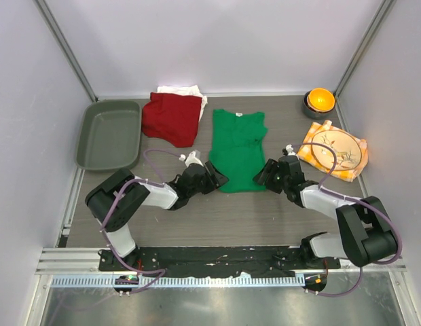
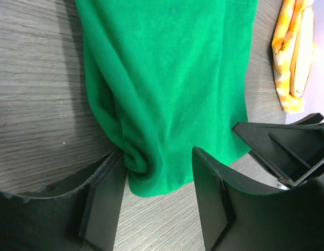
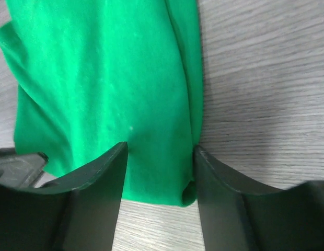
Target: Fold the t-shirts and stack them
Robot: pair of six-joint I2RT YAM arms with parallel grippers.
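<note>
Both jaws stand parted astride the hem corners of the green t-shirt [image 1: 236,146].

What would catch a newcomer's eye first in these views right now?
The bright green t-shirt spread mid-table, with the left gripper and right gripper open at its two near hem corners. Next, the dark red t-shirt lying on a white one at the far edge, and the plate on a checked napkin at right.
</note>
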